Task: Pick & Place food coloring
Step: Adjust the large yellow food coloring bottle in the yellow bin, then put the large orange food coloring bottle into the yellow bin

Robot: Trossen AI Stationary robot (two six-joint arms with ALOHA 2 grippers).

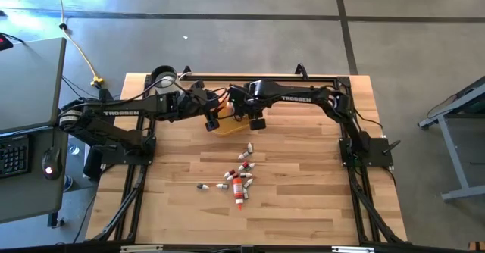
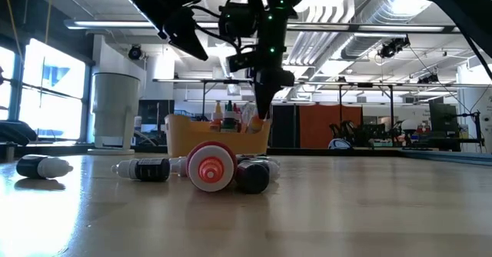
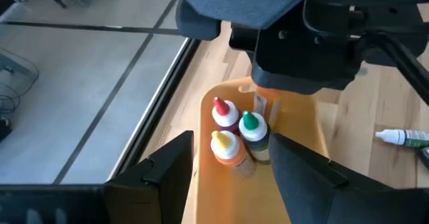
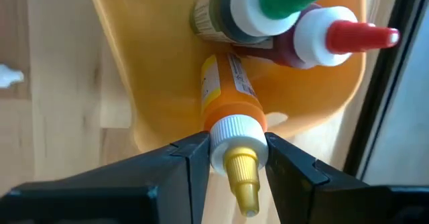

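Note:
A yellow-orange tray (image 1: 227, 126) sits at the far middle of the table. Three small bottles stand in it, tipped red (image 3: 221, 108), green (image 3: 249, 122) and yellow (image 3: 222, 141). My right gripper (image 4: 234, 150) hangs over the tray, shut on an orange bottle (image 4: 231, 93). My left gripper (image 3: 231, 143) is open, hovering above the tray's left side (image 1: 212, 121) and touching nothing. Several more food coloring bottles (image 1: 241, 176) lie loose on the table nearer the front, with a red-capped tube (image 2: 209, 165) foremost in the low view. My right gripper pinches the orange bottle by its white ribbed cap (image 4: 234, 133), one finger on each side, just below the gold tip. The fingers come from above, pointing down. The bottle hangs upright below them, its body inside the tray; whether its base touches the tray floor I cannot tell.
A white cylinder (image 1: 163, 77) stands at the table's far left corner. One dark bottle (image 1: 202, 185) lies apart to the left of the loose cluster. Bare wood spreads over the near edge of the table and its right side.

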